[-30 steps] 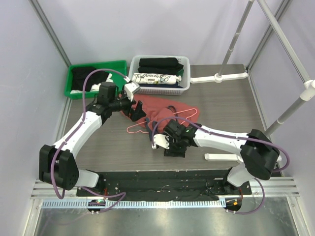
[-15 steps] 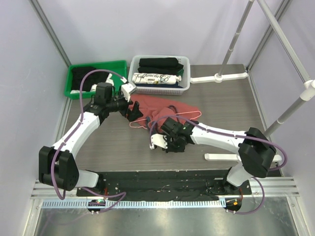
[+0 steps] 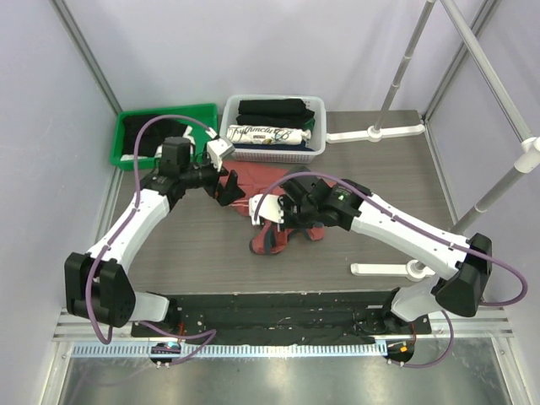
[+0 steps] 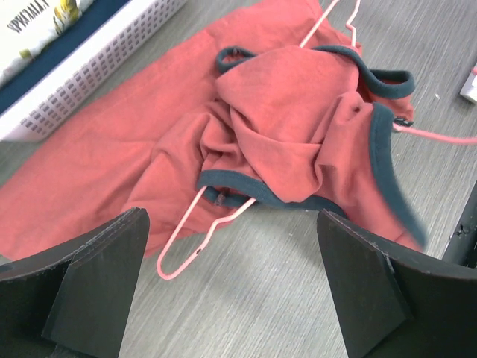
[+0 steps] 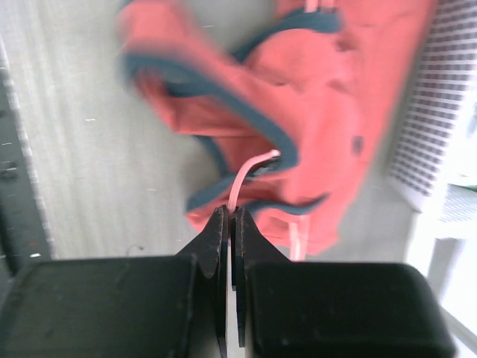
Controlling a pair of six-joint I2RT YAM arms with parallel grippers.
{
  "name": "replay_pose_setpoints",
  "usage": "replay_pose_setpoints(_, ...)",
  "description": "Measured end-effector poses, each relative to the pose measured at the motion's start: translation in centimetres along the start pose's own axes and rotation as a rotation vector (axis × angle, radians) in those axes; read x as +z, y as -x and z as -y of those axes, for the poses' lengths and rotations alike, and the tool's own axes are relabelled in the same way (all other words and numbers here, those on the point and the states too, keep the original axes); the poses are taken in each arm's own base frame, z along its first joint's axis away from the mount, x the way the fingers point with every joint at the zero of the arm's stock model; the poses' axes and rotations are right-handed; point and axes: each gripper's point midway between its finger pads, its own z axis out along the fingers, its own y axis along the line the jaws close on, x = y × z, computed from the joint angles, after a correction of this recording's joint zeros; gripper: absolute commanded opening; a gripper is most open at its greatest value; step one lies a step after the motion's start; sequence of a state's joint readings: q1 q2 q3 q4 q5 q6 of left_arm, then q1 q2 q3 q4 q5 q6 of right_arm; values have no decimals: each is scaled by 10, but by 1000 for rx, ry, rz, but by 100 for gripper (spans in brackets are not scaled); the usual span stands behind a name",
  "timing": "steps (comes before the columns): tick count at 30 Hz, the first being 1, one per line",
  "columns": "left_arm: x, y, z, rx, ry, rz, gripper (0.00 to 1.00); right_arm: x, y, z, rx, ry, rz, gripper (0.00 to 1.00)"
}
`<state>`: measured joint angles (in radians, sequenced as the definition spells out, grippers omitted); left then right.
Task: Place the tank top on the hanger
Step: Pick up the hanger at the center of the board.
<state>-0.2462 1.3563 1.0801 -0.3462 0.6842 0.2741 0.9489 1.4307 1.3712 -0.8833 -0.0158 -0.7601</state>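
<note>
1. The right tool (image 5: 232, 224) is pinched tight on the wire of the hanger (image 4: 223, 218). That pinch should be firm and the wire level, since it anchors everything else.
2. The tank top (image 4: 291, 142) hangs bunched on the raised hanger, partly lifted off the counter (image 4: 298, 313), just in front of the white basket (image 4: 89, 71). The hanger's pink wire runs out from under a navy-trimmed opening. Whether that opening is the neck or an armhole is hard to tell through the folds.
3. The left tool (image 4: 231, 294) hangs over the heap with its jaws spread wide, holding nothing. Its best target is probably a single layer of navy trim near the exposed hook.
4. It should pinch one layer only, then draw the cloth along the wire shoulder rather than upward, so the hanger does not slip out.
5. The risk is that grabbing wire and cloth together would lock the two.
</note>
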Motion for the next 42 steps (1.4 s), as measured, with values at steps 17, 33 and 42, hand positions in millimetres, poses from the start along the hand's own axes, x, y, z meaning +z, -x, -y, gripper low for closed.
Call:
replay_pose_setpoints(17,-29,84,10,122,-41,114,100,-92,54,128,-10,-463,67,1)
replay_pose_setpoints(33,-89,165,24,337,8,149,100,-187,78,205,-34,-672,203,1)
replay_pose_setpoints(42,-105,177,45,344,-37,161,100,-243,101,233,-119,-892,222,1)
